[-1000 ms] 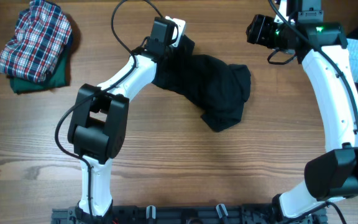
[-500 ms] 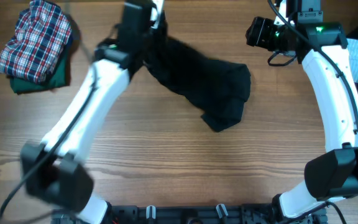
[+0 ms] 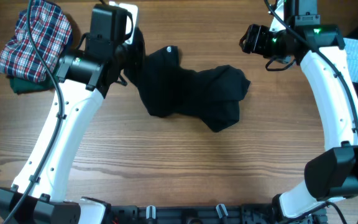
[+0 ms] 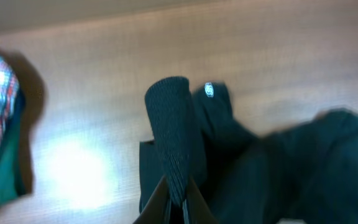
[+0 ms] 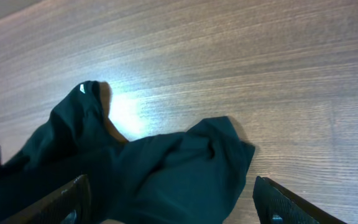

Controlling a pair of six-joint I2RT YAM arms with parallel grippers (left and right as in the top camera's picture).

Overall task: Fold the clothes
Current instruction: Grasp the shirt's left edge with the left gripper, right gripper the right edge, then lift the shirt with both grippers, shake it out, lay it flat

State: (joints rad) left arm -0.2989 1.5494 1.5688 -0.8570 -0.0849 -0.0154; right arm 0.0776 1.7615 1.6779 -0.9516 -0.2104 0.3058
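On the table (image 3: pixel 166 174), the black T-shirt (image 3: pixel 191 93) lies bunched, not yet spread flat, so you're at the flattening step. Farther back, your left tool (image 4: pixel 178 196) is clamped on its ribbed edge. Your right tool (image 5: pixel 176 205) hangs wide and empty beyond the shirt's right end. Next it must pinch there and pull taut.
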